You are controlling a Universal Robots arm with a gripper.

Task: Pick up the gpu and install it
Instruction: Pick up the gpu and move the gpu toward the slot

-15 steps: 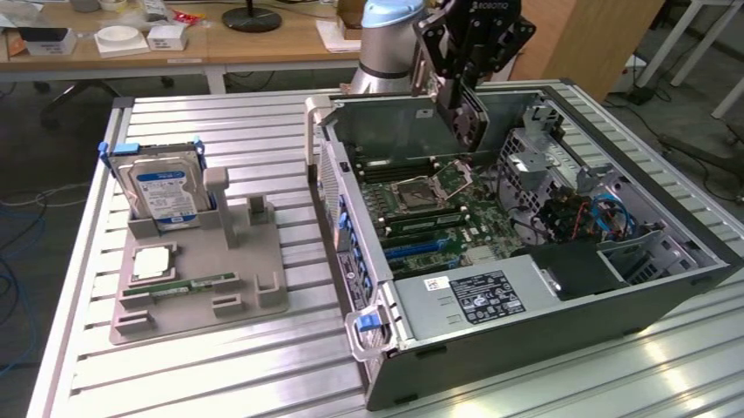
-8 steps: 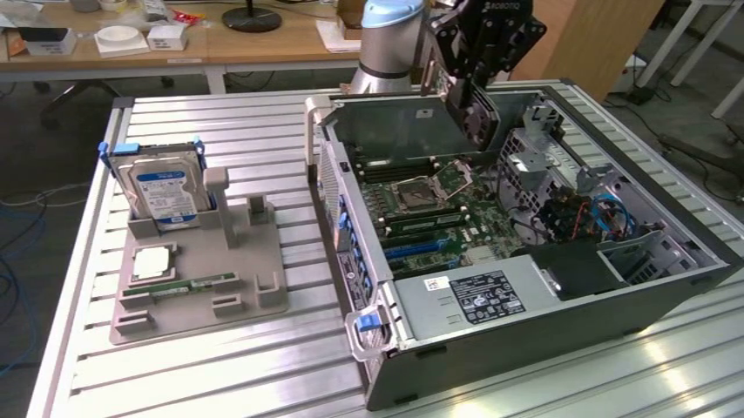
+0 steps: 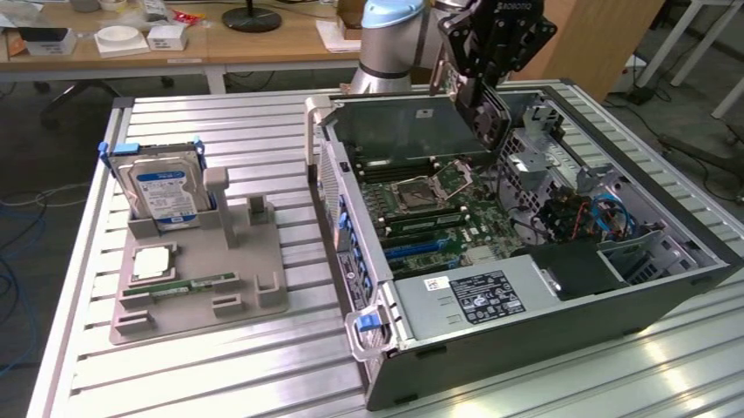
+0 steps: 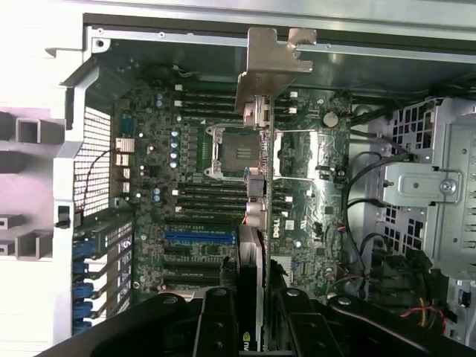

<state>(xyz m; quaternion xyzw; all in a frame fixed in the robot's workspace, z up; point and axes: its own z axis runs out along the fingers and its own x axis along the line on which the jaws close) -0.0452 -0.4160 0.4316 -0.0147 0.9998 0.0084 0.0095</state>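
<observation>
The gpu (image 3: 402, 131), a flat dark card, hangs in the air over the far end of the open computer case (image 3: 524, 331). My gripper (image 3: 479, 104) is shut on its edge at the exterior view's right. In the wrist view the gpu (image 4: 253, 223) is seen edge-on, with its silver bracket (image 4: 271, 56) at the far end. My black fingers (image 4: 216, 320) clamp it from both sides. It hovers above the motherboard (image 4: 216, 171), over the CPU socket area, and touches no slot. The blue expansion slot (image 4: 197, 236) lies to one side of the card's line.
A grey fixture (image 3: 198, 279) on the slatted metal table, at the exterior view's left, holds an upright hard drive (image 3: 166, 196) and a green memory stick (image 3: 186, 286). Cables and a drive cage (image 3: 581, 209) crowd the case's right side. Desks stand behind.
</observation>
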